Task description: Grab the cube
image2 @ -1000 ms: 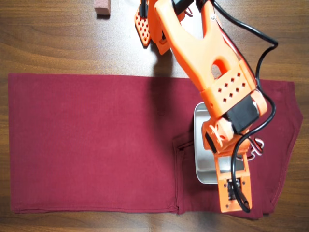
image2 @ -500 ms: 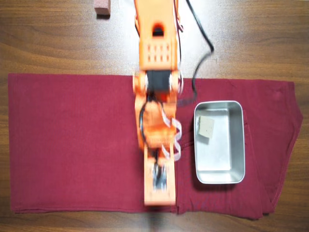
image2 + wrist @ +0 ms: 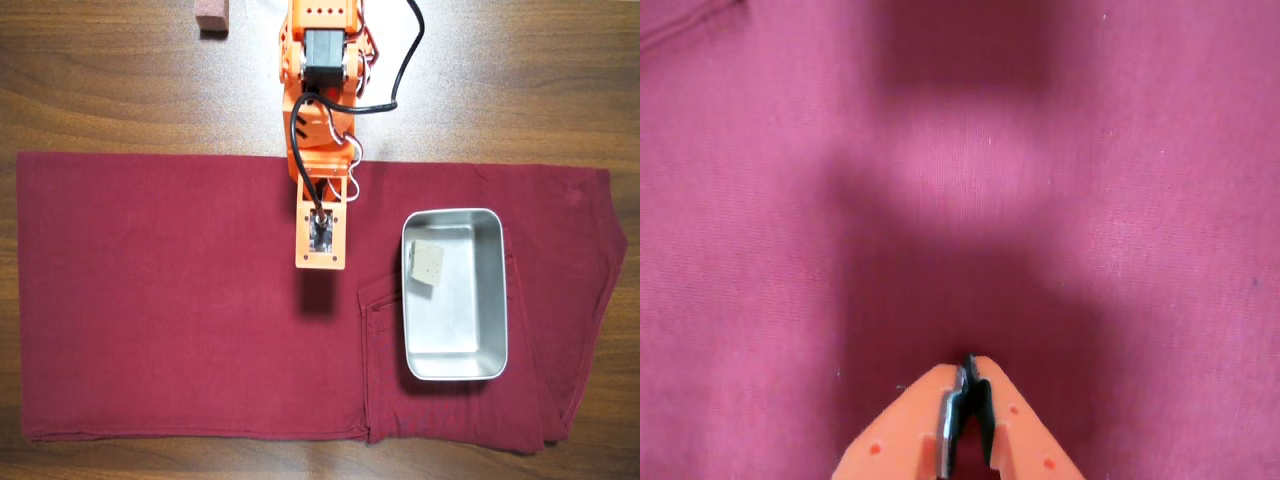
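The cube [image 3: 427, 263] is small, pale beige-grey and foam-like. It lies in the upper left part of the metal tray [image 3: 497, 300] in the overhead view, and is out of the wrist view. My orange gripper [image 3: 968, 362] enters the wrist view from the bottom edge with its jaws closed together and nothing between them, above bare dark red cloth [image 3: 960, 180]. In the overhead view the orange arm [image 3: 320, 150] reaches from the top edge down over the cloth, and its end [image 3: 320, 240] sits to the left of the tray, apart from it.
The dark red cloth [image 3: 180, 300] covers most of the wooden table [image 3: 120, 90]. The tray sits on the cloth's right part. A reddish-brown block [image 3: 211, 15] stands on the wood at the top edge, left of the arm's base.
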`<move>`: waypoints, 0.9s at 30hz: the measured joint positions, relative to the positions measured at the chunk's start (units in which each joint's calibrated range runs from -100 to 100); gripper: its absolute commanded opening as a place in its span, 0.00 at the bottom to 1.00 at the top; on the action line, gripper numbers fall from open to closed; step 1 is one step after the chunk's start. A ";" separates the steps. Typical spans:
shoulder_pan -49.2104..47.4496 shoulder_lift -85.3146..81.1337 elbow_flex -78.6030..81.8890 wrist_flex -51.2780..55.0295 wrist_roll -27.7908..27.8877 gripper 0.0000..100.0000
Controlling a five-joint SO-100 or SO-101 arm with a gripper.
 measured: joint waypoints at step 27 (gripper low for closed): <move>0.00 -1.04 -0.09 8.73 -3.03 0.00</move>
